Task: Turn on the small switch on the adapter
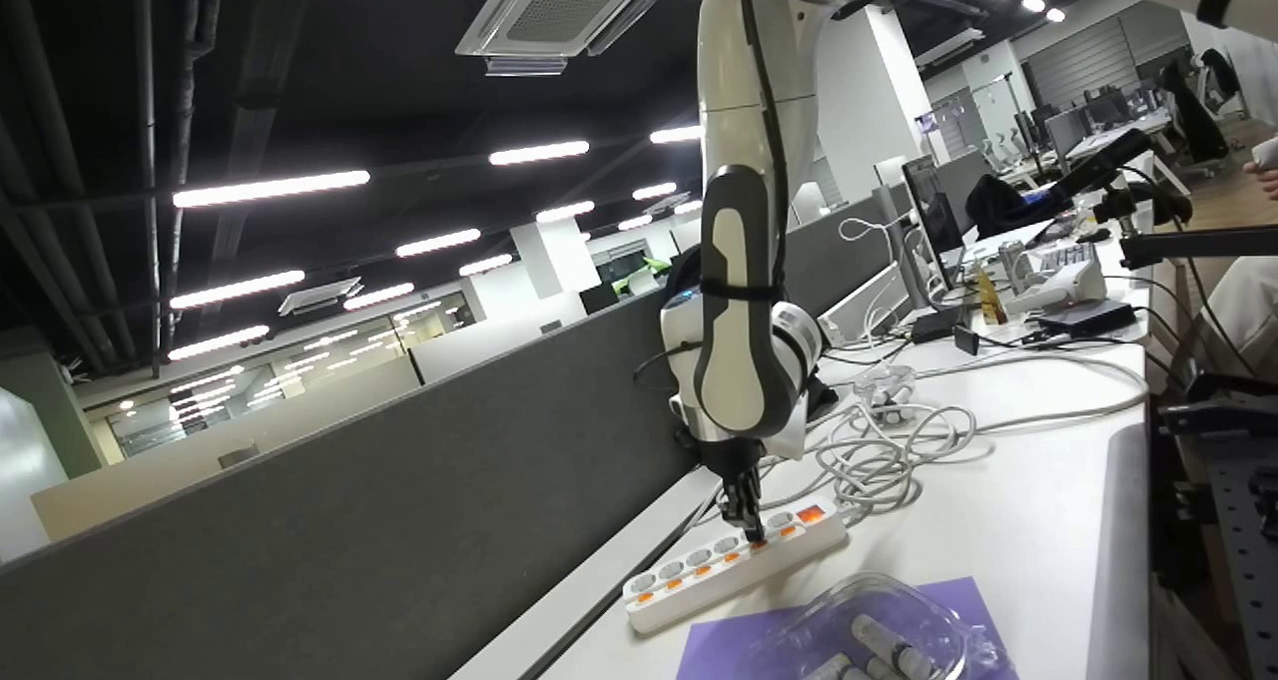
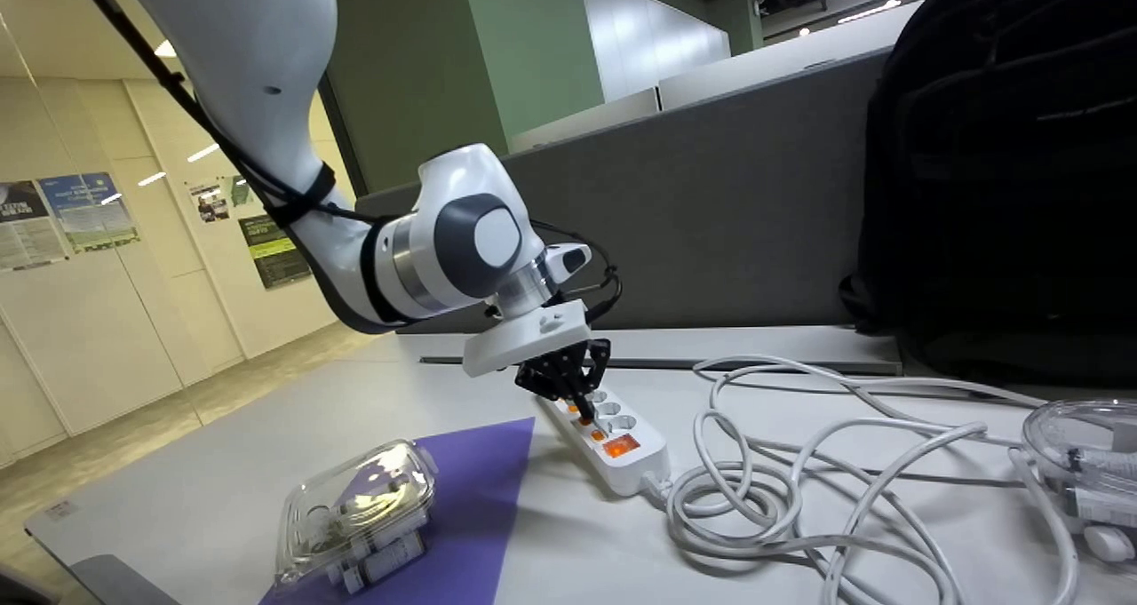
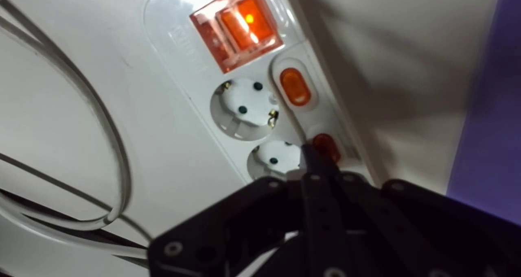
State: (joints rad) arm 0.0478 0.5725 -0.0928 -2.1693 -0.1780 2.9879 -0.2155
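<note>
The adapter, a long white power strip, lies on the white table in both exterior views (image 1: 734, 585) (image 2: 638, 479) and fills the middle of the wrist view (image 3: 179, 45). Its large orange main switch (image 3: 249, 22) glows at the corded end. The first small switch (image 3: 295, 86) looks bright orange. The second small switch (image 3: 327, 145) looks darker red and is partly hidden by my fingertips. My gripper (image 3: 319, 161) is shut with nothing seen between its fingers. It points down at the strip in both exterior views (image 1: 751, 532) (image 2: 584, 408). Whether the tips touch the switch I cannot tell.
A tangle of white cables (image 1: 889, 470) (image 2: 755, 534) lies beside the corded end. A purple sheet (image 2: 484, 481) with a clear container (image 2: 355, 507) lies on the opposite side from the partition. A grey partition (image 2: 737, 232) and black backpack (image 2: 1004, 187) stand behind.
</note>
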